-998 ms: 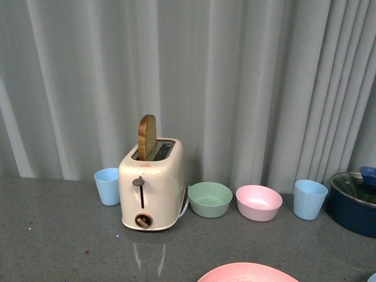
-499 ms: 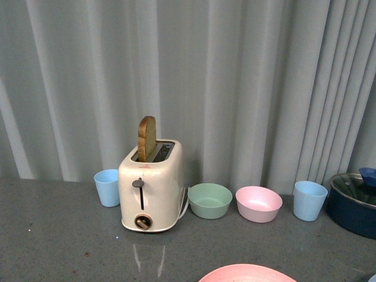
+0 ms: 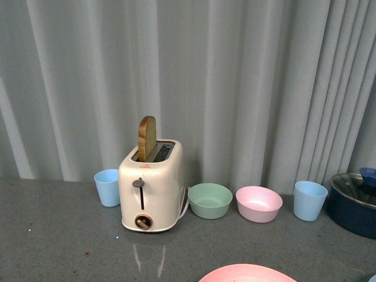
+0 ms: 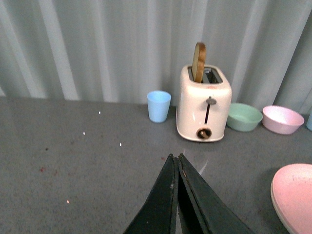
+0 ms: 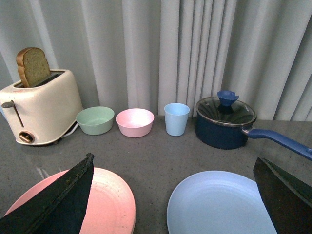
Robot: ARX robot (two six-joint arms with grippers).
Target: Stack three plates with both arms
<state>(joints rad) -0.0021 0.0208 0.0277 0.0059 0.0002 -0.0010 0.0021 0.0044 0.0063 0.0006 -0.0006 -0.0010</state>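
Left gripper (image 4: 176, 160): jaws clenched together, empty, over the surface (image 4: 73, 170). Right gripper (image 5: 173, 158): jaws spread wide, holding nothing, pink plate (image 5: 109, 202) left, blue plate (image 5: 219, 204) right.

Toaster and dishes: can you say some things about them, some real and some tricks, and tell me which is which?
1. A slice of bread sticks up out of the toaster. True.
2. The green bowl sits between the toaster and the pink bowl. True.
3. The dark blue pot has no lid. False: its glass lid with a blue knob is on.
4. The light blue plate lies on top of the pink plate. False: they lie side by side, apart.
5. The left gripper has its jaws wide open. False: they are shut together, holding nothing.
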